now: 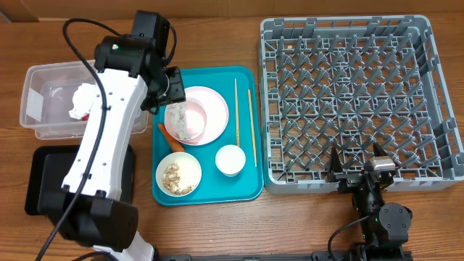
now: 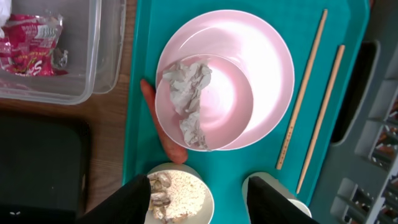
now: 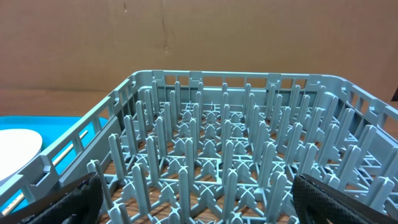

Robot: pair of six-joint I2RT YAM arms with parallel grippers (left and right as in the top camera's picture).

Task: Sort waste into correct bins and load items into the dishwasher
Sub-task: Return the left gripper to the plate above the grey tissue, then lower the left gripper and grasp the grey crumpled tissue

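My left claw (image 2: pixel 200 190) hangs part spread, pinching nothing. The crumpled white napkin (image 2: pixel 189 99) lies just ahead of it, in a bowl (image 2: pixel 230 106) on the pink plate (image 2: pixel 264 56). My right claw (image 3: pixel 199 199) is spread wide, with the grey dish rack (image 3: pixel 211 124) directly ahead.

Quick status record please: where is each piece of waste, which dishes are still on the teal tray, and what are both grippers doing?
wrapper: in clear tub
napkin: crumpled in bowl on pink plate
carrot: on teal tray, against that bowl
rice and peanuts: in second bowl
cup: on teal tray
chopsticks: on teal tray, right of plate
dish rack: no dishes loaded
left gripper: open, above tray, holding nothing
right gripper: open, at rack's near edge
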